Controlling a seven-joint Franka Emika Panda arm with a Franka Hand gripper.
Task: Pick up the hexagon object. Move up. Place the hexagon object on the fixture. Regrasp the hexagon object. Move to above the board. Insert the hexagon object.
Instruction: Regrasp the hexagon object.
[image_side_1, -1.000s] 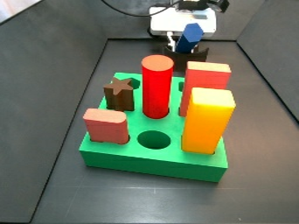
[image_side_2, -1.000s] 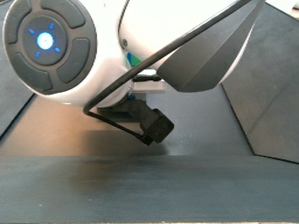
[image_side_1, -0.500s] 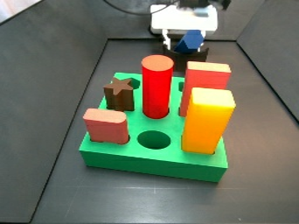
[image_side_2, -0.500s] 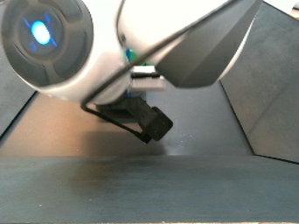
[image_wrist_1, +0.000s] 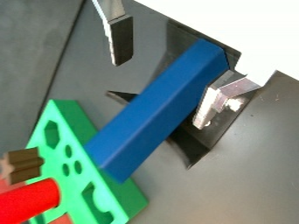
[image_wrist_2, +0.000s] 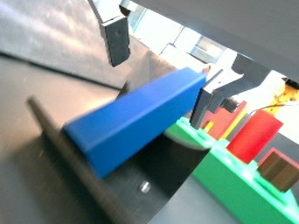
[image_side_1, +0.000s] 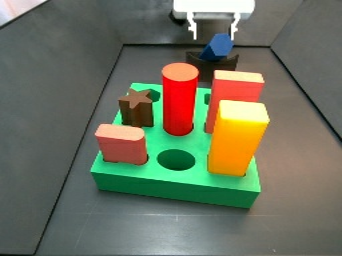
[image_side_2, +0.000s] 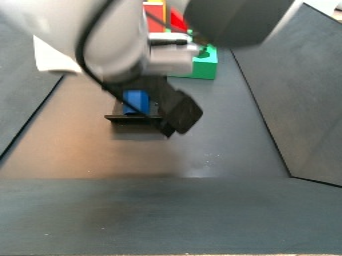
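Note:
The hexagon object (image_side_1: 217, 47), a long dark blue bar, leans tilted on the black fixture (image_side_1: 211, 63) at the far end of the floor, behind the green board (image_side_1: 134, 175). My gripper (image_side_1: 215, 28) hangs just above it, open. In both wrist views the bar (image_wrist_1: 158, 105) (image_wrist_2: 135, 118) lies between the fingers on the fixture (image_wrist_1: 197, 144) (image_wrist_2: 140, 175). One finger (image_wrist_1: 121, 39) stands well clear of it. The other finger (image_wrist_1: 218, 98) is close beside it. In a side view the bar (image_side_2: 135, 101) shows on the fixture (image_side_2: 134, 118), partly hidden by the arm.
The board carries a tall red cylinder (image_side_1: 179, 98), a brown star block (image_side_1: 136, 104), a yellow block (image_side_1: 237, 137), an orange-red block (image_side_1: 237, 88) and a salmon block (image_side_1: 119, 143). A round hole (image_side_1: 175, 159) is open. Dark walls ring the floor.
The gripper has let go of the blue bar and risen above it. The bar stays leaning on the fixture.

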